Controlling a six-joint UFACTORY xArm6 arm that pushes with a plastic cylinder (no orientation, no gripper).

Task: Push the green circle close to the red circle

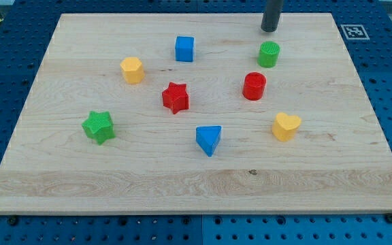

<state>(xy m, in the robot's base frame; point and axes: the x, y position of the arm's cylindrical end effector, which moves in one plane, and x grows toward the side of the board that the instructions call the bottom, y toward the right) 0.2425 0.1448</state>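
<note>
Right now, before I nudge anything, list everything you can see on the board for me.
green circle: one, green, upper right, just below my tip
red circle: one, red, right of centre, below the green circle
red star: one, red, centre
green star: one, green, left
blue cube: one, blue, top centre
blue triangle: one, blue, lower centre
yellow hexagon: one, yellow, upper left
yellow heart: one, yellow, right
my tip: one, dark rod, top right
</note>
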